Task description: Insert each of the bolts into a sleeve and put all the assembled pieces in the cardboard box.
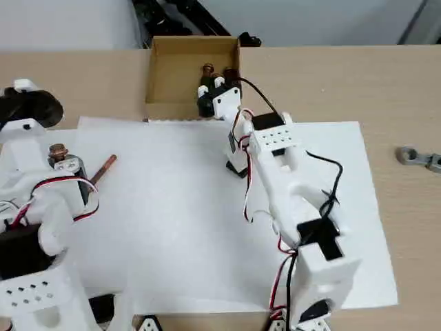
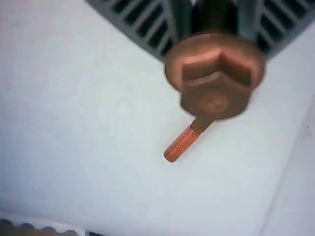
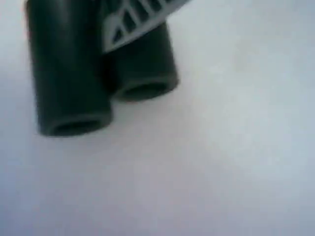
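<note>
Left gripper (image 1: 60,158): shut on a bolt (image 2: 214,78), its shank clamped between my fingers (image 2: 140,27), with another bolt's threaded shank showing just past it. Right gripper (image 1: 215,96): at the cardboard box (image 1: 157,76) rim, with two dark sleeves (image 3: 74,88) right under it; I cannot tell if it is closed. Judgement: insertion step, bolt not yet mated. Next I need a sleeve bore lined up with the thread, then a straight push.

You had one copper bolt (image 1: 103,169) lying flat on the white sheet (image 1: 172,227). A second bolt (image 2: 215,78) showed its hex head, raised above that sheet. Two dark sleeves (image 3: 74,78) sat side by side, touching. The cardboard box (image 1: 176,77) stood open-topped.
</note>
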`<action>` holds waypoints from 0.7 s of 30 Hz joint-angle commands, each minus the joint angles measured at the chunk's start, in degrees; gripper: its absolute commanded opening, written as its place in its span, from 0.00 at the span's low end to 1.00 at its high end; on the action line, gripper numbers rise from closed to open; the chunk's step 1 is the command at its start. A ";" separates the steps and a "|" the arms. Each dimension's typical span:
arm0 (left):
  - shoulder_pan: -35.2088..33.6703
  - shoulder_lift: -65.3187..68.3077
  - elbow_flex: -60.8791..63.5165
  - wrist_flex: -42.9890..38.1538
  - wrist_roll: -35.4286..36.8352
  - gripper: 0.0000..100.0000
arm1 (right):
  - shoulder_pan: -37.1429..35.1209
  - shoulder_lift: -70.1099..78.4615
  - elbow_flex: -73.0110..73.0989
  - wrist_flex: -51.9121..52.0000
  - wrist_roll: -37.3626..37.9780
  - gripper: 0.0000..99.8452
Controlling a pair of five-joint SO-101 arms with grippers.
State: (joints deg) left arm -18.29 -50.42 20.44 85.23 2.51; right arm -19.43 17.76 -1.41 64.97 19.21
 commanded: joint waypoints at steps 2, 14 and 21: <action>-0.18 -1.14 -0.22 -1.49 -0.18 0.01 | -0.31 1.71 -7.30 7.34 0.26 0.14; -0.18 -1.14 -0.22 -1.49 -0.09 0.01 | -1.54 3.38 -9.14 12.62 0.35 0.14; -0.18 -1.14 -0.22 -1.41 -0.09 0.01 | -3.82 3.03 -9.58 14.11 0.62 0.14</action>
State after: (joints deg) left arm -18.29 -50.42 20.44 85.23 2.51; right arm -21.36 21.36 -8.62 77.63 19.38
